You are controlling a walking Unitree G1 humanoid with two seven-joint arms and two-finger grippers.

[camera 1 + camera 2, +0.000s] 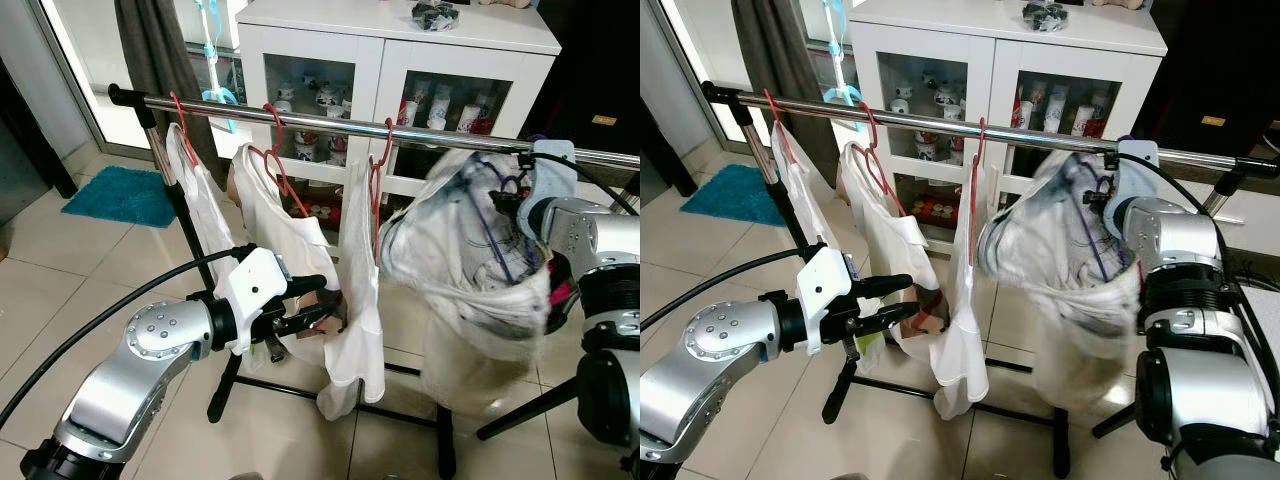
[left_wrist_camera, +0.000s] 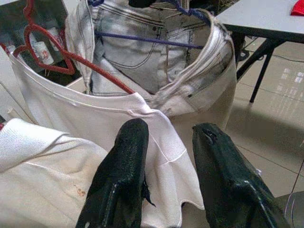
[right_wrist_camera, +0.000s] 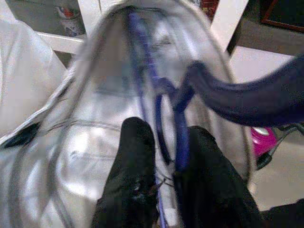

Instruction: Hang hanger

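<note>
The right gripper (image 3: pixel 159 190) is pinching the thin blue plastic hanger (image 3: pixel 164 118), its two black fingers (image 3: pixel 135 156) squeezing together on the hanger's neck. A pale, crumpled pair of jeans (image 1: pixel 470 270) is hanging from it, soft and baggy. The long shiny metal rail (image 1: pixel 330 115) is running left to right, and I think the hook is already up at the top of it. The left gripper (image 1: pixel 312 318) is waiting lower down on the left, fingers apart, near the white cloth shirts (image 1: pixel 355 300) on thin red hangers (image 1: pixel 282 180).
</note>
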